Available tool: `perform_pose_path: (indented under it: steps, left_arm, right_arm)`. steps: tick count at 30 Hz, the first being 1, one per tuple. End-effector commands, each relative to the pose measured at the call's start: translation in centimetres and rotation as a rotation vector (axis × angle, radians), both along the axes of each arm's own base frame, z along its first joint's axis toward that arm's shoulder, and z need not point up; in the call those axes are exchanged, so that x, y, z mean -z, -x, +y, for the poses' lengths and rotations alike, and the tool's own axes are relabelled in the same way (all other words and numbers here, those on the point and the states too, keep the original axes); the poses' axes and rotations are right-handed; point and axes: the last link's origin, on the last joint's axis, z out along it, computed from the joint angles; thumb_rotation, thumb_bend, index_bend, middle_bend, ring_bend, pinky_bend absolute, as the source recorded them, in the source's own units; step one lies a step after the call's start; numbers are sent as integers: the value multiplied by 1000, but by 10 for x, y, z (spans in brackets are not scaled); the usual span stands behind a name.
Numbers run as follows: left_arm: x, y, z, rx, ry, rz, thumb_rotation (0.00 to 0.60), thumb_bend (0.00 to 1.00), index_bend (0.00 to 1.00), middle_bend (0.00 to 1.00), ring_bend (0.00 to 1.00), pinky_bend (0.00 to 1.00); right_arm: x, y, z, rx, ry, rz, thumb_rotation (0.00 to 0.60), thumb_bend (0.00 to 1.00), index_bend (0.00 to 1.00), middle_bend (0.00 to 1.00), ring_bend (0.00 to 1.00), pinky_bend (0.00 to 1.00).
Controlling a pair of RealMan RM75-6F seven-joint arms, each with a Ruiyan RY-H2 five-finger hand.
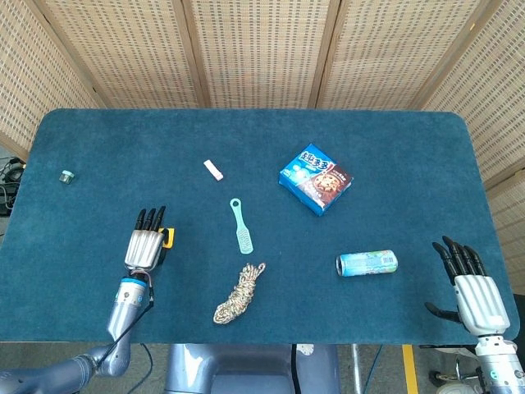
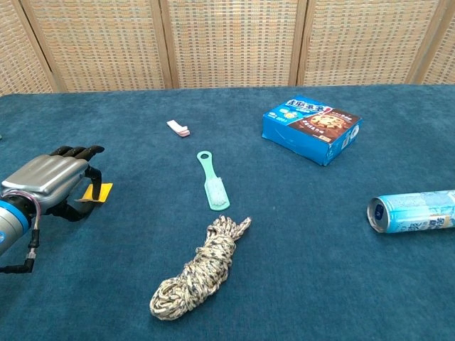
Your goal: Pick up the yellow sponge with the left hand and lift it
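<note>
The yellow sponge point(image 1: 168, 238) point(image 2: 99, 192) lies flat on the blue table, left of the middle and near the front. My left hand point(image 1: 146, 244) point(image 2: 48, 182) hovers over its left part, palm down, with the fingers stretched forward and slightly bent; the fingertips point(image 2: 79, 151) reach past the sponge. Most of the sponge is hidden beneath the hand, and only its right edge shows. No grip on it is visible. My right hand point(image 1: 469, 283) hovers open with its fingers spread at the table's front right edge, far from the sponge; the chest view does not show it.
A green brush point(image 1: 240, 226) point(image 2: 212, 183) and a coiled rope point(image 1: 239, 294) point(image 2: 200, 268) lie right of the sponge. Farther right are a blue cookie box point(image 1: 316, 178) point(image 2: 311, 128) and a lying can point(image 1: 367, 263) point(image 2: 412, 211). A small pink-white piece point(image 1: 214, 171) point(image 2: 178, 128) sits behind; a small cap point(image 1: 66, 176) is at far left.
</note>
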Motion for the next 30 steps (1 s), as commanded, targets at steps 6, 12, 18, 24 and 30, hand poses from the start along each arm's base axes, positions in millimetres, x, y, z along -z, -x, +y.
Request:
perform_pose_path:
  steps: [6,12,18,24,30]
  left_arm:
    - [-1,1,0,1,-1,2,600,467,532,0,0,0]
    - [-1,0,2,3,-2,0,600,472,532,0,0,0]
    - [-1,-3,1,11,-2,-17,600,472,550,0,0,0]
    - [0,-4,0,21,-2,-17,600,473,579,0,0,0]
    - [-1,-3,1,18,-4,-15,600,473,586,0,0,0]
  right_arm:
    - [0,0,0,0,0,0,600,0,0,0,0,0]
    - [0,0,0,-2,-1,2,600,0,0,0,0,0]
    - [0,0,0,1,-2,1,600,0,0,0,0,0]
    - [0,0,0,0,-1,2,600,0,0,0,0,0]
    - [0,0,0,0,-3,3,600,0,0,0,0,0]
